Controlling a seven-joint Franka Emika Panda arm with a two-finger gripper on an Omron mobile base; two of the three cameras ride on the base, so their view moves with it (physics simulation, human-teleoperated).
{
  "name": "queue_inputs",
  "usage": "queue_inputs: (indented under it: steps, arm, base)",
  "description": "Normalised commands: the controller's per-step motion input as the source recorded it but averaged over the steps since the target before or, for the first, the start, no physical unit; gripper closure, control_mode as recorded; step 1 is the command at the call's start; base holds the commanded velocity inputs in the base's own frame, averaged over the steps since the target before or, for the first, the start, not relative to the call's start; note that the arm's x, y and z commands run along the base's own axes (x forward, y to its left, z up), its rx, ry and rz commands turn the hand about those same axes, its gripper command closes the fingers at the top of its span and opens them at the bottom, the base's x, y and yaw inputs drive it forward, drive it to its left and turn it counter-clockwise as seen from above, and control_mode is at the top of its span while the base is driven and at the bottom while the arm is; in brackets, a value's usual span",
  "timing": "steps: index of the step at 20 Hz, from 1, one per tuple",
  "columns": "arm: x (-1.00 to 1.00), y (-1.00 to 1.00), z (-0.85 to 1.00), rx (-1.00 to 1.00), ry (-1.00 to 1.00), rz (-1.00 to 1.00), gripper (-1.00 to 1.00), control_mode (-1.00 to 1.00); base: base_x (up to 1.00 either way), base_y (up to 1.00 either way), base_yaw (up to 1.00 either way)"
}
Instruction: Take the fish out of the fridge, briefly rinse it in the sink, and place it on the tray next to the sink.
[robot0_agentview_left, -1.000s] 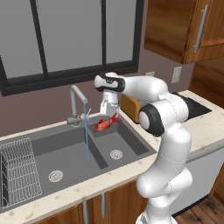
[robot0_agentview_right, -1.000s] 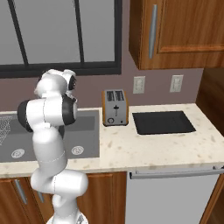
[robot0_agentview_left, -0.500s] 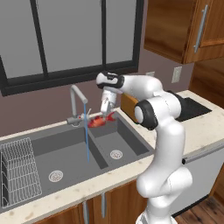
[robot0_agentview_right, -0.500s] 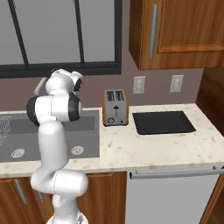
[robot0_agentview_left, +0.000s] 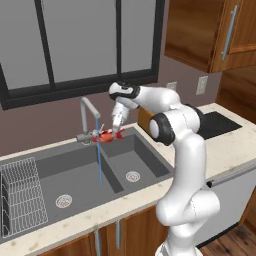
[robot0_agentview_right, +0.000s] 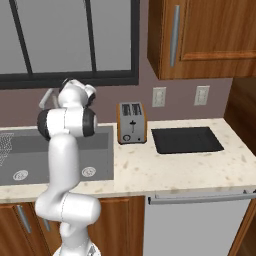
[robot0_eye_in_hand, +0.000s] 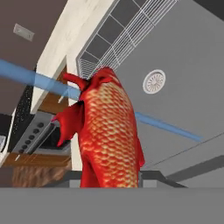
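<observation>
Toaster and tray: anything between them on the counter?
No. Right base view shows bare speckled counter between the toaster and the tray.

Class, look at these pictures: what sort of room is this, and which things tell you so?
A home kitchen, most likely: a double-basin sink with a running faucet, a toaster on the counter, and wooden cabinets above.

the speckled beige counter (robot0_agentview_right: 165, 167) carries the sink (robot0_agentview_left: 75, 175), a toaster (robot0_agentview_right: 132, 123) and the tray (robot0_agentview_right: 186, 139).

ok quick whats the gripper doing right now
Gripper: closed on the fish, holding it over the sink at the water stream by the faucet.
</observation>
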Motion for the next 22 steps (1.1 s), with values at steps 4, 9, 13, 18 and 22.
queue_inputs:
  steps: [4, 9, 13, 18, 22]
  arm:
    - [0.42, 0.39, 0.0, 0.06, 0.08, 0.0, 1.0, -1.0]
    - [0.34, 0.4, 0.0, 0.03, 0.14, 0.0, 1.0, -1.0]
    - [-0.21, 0.22, 0.0, 0.0, 0.3, 0.05, 1.0, -1.0]
    - [-0.42, 0.13, 0.0, 0.0, 0.27, 0.04, 1.0, -1.0]
    - [-0.44, 0.0, 0.0, 0.01, 0.07, 0.0, 1.0, -1.0]
  base:
    - [0.0, 0.0, 0.0]
    - [0.0, 0.0, 0.0]
    - [0.0, 0.0, 0.0]
    - [0.0, 0.0, 0.0]
    - [0.0, 0.0, 0.0]
